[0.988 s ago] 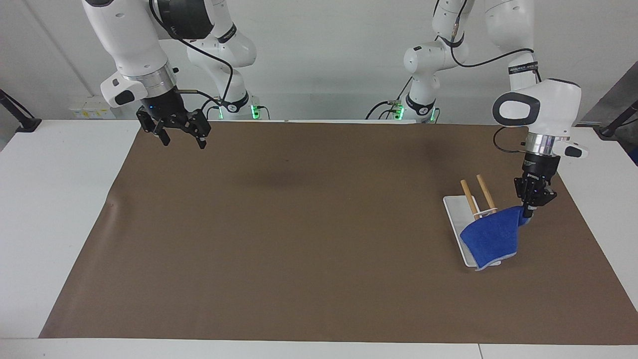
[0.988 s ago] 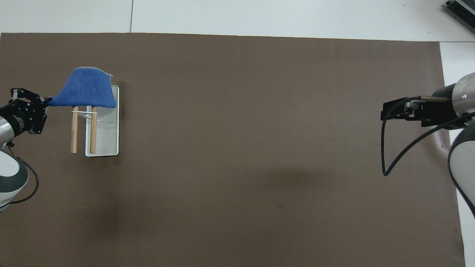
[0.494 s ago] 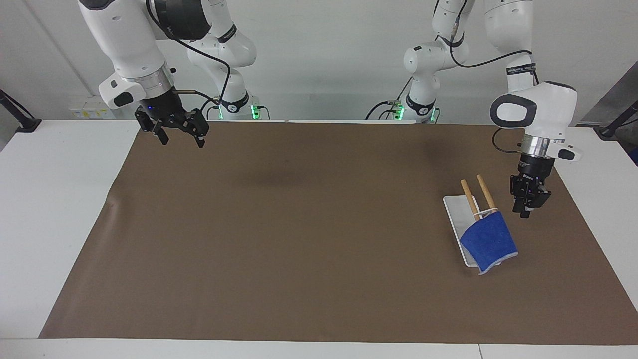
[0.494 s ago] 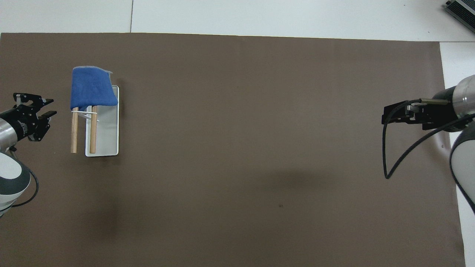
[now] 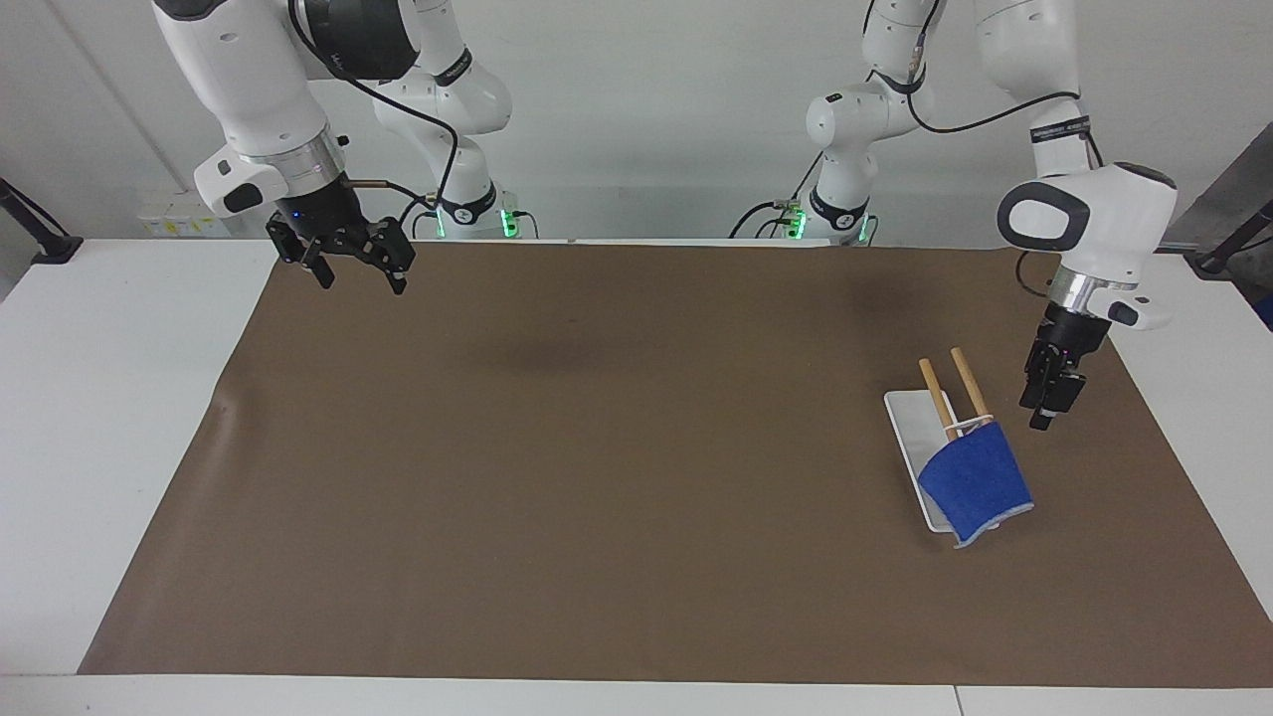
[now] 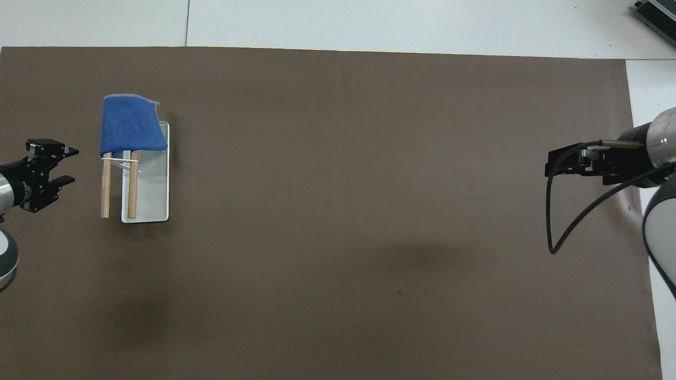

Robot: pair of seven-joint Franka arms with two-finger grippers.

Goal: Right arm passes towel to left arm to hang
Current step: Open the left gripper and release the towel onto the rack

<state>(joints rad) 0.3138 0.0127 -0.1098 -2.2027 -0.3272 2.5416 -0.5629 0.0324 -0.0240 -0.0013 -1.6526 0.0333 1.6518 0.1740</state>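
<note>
I see my left gripper point(image 5: 1046, 406) spread, empty, just beside the soft blue towel point(image 5: 973, 481) draped over two wooden rods point(image 5: 955, 386). My right gripper point(image 5: 354, 270) waits, spread, holding nothing.

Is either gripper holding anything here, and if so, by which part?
Nothing is held. The left gripper is open beside the towel draped on the rack; the right gripper is open, empty.

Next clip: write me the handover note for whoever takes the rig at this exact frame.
Left gripper: open, empty, in the air beside the rack, apart from the towel.
Right gripper: open, empty, waiting over the mat's edge at the right arm's end.
Towel: draped over the ends of the rack's two wooden bars, at the left arm's end.
Done: pass and hanging.
Left: nothing apparent except parking the arms.
</note>
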